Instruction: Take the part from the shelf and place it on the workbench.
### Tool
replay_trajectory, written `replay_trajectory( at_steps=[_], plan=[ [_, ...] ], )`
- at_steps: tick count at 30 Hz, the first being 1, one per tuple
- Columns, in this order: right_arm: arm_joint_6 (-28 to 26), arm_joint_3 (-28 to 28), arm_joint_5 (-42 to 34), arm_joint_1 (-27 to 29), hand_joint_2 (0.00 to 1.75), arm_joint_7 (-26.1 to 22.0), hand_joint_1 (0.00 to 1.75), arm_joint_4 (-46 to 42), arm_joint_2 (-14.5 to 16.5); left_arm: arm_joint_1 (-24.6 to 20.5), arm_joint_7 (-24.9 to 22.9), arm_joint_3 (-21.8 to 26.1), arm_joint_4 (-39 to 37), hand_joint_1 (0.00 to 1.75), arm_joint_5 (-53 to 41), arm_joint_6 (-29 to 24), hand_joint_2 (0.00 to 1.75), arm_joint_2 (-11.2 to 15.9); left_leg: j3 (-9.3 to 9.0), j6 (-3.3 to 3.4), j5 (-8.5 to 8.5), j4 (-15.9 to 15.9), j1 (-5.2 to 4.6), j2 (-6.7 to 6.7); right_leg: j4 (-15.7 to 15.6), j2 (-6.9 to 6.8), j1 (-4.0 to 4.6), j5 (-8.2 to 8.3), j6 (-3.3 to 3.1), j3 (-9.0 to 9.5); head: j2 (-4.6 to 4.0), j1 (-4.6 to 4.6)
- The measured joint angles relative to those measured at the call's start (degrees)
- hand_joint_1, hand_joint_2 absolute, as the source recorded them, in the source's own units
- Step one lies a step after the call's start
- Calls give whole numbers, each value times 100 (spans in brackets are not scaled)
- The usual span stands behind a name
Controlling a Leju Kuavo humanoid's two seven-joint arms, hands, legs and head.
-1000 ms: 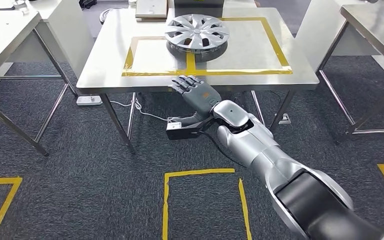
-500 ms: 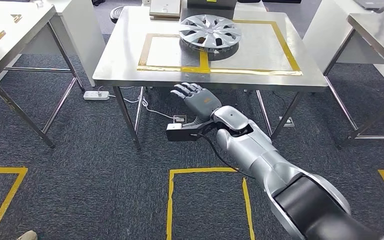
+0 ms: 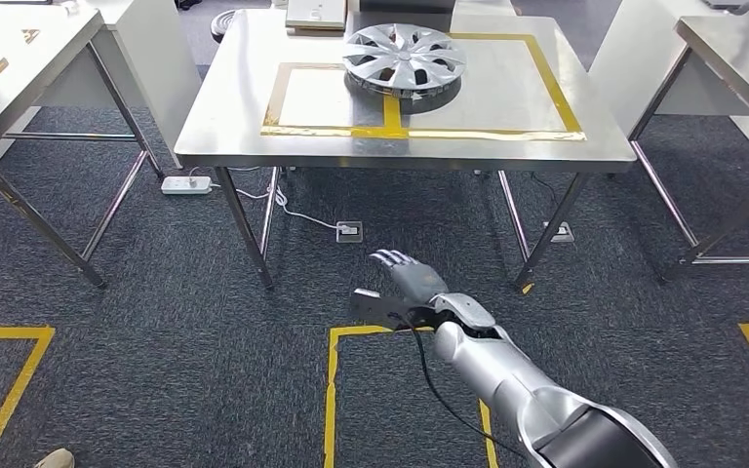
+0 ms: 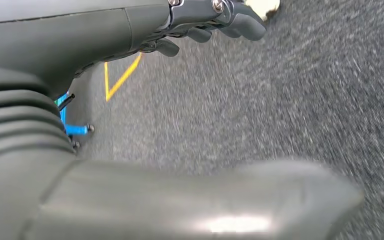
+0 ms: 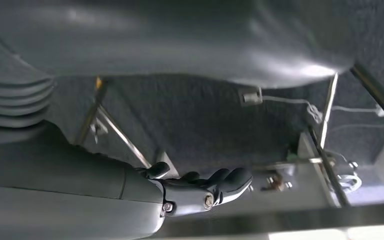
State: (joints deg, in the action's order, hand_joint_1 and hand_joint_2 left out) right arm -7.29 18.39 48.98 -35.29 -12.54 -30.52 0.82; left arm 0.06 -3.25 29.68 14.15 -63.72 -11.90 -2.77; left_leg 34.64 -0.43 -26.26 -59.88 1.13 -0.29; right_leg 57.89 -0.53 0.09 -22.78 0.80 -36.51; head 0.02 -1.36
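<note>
Silver wheel cover (image 3: 405,57) laid flat on the bench (image 3: 234,117), across its yellow tape lines, right hand (image 3: 412,280) held low over the carpet, well apart from it, fingers spread, nothing held, left hand (image 4: 130,35) likewise unladen above carpet.

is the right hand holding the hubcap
No, the right hand hangs open and empty above the carpet, while the hubcap lies on the steel table.
</note>
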Motion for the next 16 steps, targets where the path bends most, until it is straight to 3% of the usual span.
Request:
replay_trajectory(
  at_steps=[16],
  plan=[
    [245,-582,-1677,1540,0,430,0,233,-28,287,108,-954,275,0,2187,401,0,71,5,-19,6,17,8,4,15,6,5,-10,-17,-24,0,0]
  ],
)
